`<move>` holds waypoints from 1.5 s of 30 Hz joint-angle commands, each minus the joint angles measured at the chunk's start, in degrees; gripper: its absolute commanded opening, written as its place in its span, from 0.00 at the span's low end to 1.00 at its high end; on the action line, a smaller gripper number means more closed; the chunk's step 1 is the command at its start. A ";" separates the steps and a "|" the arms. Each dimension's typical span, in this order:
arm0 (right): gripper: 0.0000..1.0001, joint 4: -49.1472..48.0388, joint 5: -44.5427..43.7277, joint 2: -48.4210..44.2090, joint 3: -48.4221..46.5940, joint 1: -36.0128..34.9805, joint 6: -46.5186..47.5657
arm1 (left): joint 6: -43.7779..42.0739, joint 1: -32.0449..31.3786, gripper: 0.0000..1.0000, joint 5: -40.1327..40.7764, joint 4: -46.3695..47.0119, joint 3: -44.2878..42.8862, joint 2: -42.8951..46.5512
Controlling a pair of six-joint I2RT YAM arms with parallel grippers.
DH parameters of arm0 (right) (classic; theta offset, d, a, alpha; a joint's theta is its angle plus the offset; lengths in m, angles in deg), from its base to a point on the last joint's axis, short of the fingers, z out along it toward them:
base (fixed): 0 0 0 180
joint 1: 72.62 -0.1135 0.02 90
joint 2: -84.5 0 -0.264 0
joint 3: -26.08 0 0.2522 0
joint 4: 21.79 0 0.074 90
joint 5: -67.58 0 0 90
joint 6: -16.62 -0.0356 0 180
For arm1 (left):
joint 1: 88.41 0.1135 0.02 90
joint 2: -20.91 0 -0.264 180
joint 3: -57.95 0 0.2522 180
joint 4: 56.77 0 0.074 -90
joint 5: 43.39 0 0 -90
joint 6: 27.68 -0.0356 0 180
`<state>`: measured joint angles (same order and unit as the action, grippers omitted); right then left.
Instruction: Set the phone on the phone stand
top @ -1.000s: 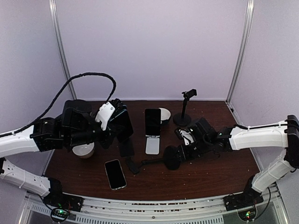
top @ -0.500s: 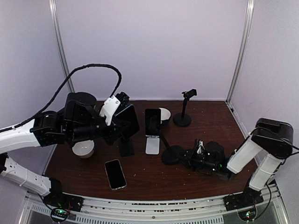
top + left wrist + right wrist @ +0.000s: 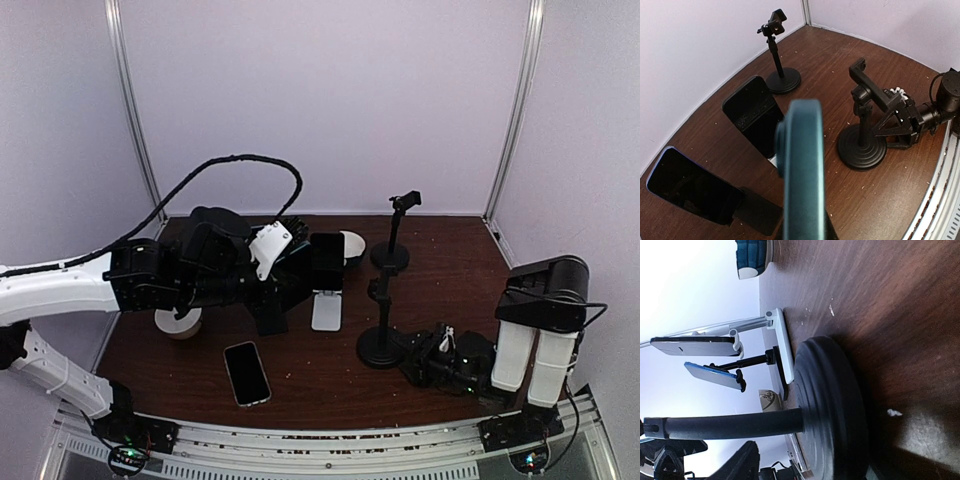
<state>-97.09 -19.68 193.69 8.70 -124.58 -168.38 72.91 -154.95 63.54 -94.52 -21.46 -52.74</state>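
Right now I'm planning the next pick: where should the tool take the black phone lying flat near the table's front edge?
Pinch the flat black phone across its two long side edges, around mid-length, coming straight down from above. It lies flat on the brown wooden table, so only those thin edges are exposed, and its narrow width probably suits the tool's opening best.

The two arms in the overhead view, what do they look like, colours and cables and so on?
Both have white tubular links joined by chunky black joint housings. The left arm carries a thick black braided cable arching above it. The right arm has no such loop. A small green light glows at each base.
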 commanded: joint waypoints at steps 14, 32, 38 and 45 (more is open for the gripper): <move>1.00 37.74 -3.66 -33.82 8.32 -4.15 1.37 | -1.16 -1.00 0.00 1.35 3.39 -2.99 1.83; 1.00 125.16 -16.93 -92.98 -12.45 6.42 30.91 | -2.11 -1.83 0.00 0.19 2.37 -5.92 -1.00; 1.00 134.35 -15.57 -56.50 -42.54 13.10 61.60 | -1.98 -1.88 0.00 0.48 1.73 -6.09 -0.24; 1.00 130.10 -1.68 -52.74 -47.89 26.14 77.84 | -1.83 -2.01 0.00 1.18 1.51 -4.76 1.31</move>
<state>30.93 -29.38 138.56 -36.87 -102.57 -106.24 71.60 -156.70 63.63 -95.81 -25.05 -53.63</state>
